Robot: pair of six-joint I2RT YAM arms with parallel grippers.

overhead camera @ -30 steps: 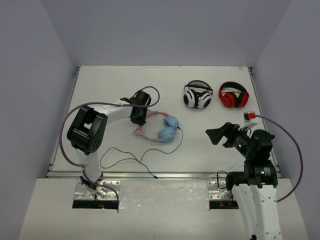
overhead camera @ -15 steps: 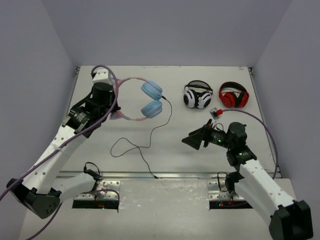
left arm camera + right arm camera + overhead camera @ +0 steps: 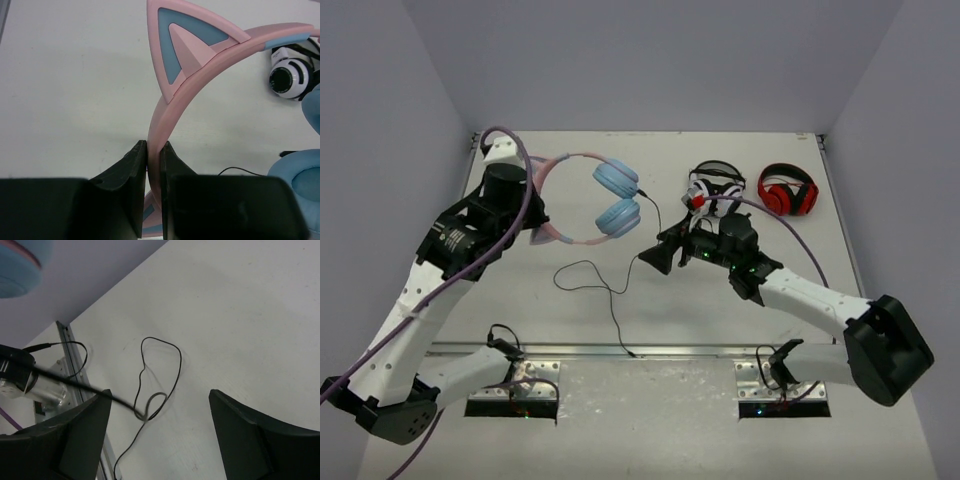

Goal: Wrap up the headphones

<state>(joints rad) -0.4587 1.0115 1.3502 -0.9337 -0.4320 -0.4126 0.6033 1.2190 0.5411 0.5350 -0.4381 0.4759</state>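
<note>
Headphones (image 3: 172, 95) were pinned in my left gripper (image 3: 153, 150): both fingers pressed together on the pink headband, just below one cat ear. In the top view they sat over the back-left of the table (image 3: 700, 315). The band arched away from the left gripper toward the two light-blue earcups, which pointed at the right arm. They looked lifted off the table, but I couldn't confirm the clearance.

My right gripper (image 3: 160, 395) was spread wide with nothing in it, aimed nearly level to the left, higher than the slack cable (image 3: 161, 365). The loop lay directly ahead of it and below, between the finger lines, no contact. A blurred dark strand crossed close to that camera, likely the same cable dropping from the earcups.

The key relation for the next move was that the cable's long run went from the earcups toward the near table edge. It passed just to the left of the right gripper, which was clearly the nearer one to the slack.

White-and-black headphones (image 3: 713, 190) and red-and-black headphones (image 3: 788, 190) sat at the back right, well apart from the cable.

No brand, label or writing was legible in any view.
</note>
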